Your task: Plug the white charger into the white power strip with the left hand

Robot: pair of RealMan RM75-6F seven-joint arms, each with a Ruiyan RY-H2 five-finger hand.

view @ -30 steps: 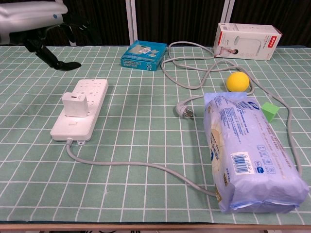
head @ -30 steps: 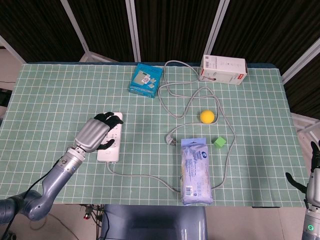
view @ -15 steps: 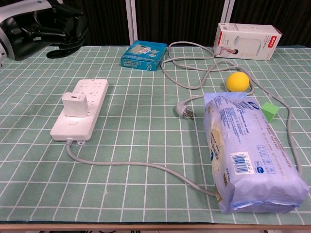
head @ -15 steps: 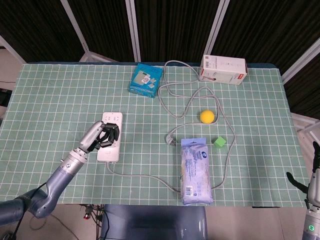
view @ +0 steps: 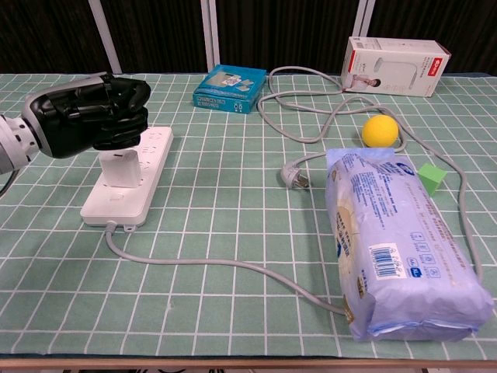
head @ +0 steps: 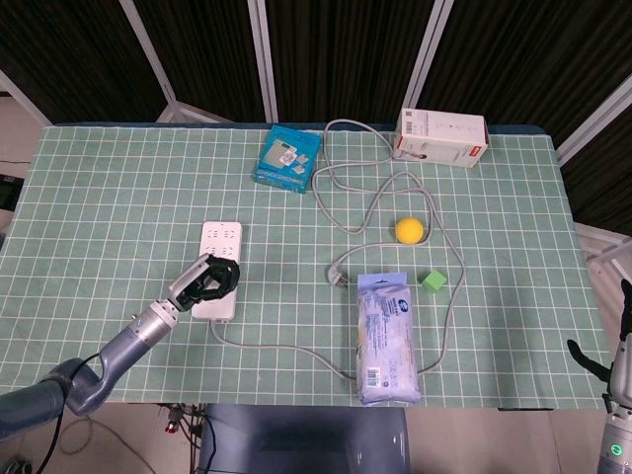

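Left hand (view: 92, 115) was curled over the top of the white charger (view: 120, 167), fingers (view: 124, 97) bent in, its top still showing below them. Contact looked likely in the chest view, but whether it actually gripped the charger or just rested above it: cannot tell. In the head view the same hand (head: 210, 279) sat over the near half of the white power strip (head: 219, 241).

Charger stood upright on the strip (view: 128, 183), on its near half, with nearly all of it showing under the hand. Strip lay lengthwise on the left part of the green checked table (head: 118, 188). Its grey cable (view: 225, 264) left the near end, ran right and passed under the near end of the blue wipes pack (view: 400, 249).

Right hand (head: 620, 346) was at the far right edge of the head view, off the table, fingers apart and holding nothing.

Other items:
- grey plug (view: 295, 177) on the cloth just left of the wipes pack, its cord looping back toward the far edge
- yellow ball (view: 380, 130) beyond the pack
- green cube (view: 432, 178) touching or just beside the pack's right side
- teal box (view: 230, 88) far centre
- white and red carton (view: 397, 55) far right
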